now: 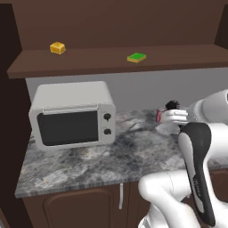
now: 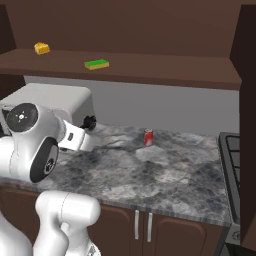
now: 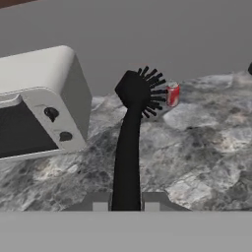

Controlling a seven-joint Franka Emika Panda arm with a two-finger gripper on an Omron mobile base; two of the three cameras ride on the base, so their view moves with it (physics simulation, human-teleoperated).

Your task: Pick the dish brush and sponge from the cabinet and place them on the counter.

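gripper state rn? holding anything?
Gripper: closed on the dish brush by its handle, bristle head pointing away, above the counter.

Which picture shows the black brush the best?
The hand view: the brush runs whole up the middle, its handle between the gripper fingers, its bristly head above the counter. In the left base view just its bristles peek over the white hand. In the right base view just the dark head shows.

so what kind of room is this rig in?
A simulated kitchen, by the look of it: a white microwave on a grey stone counter, a dark wood cabinet overhead, and a stove edge at the right.
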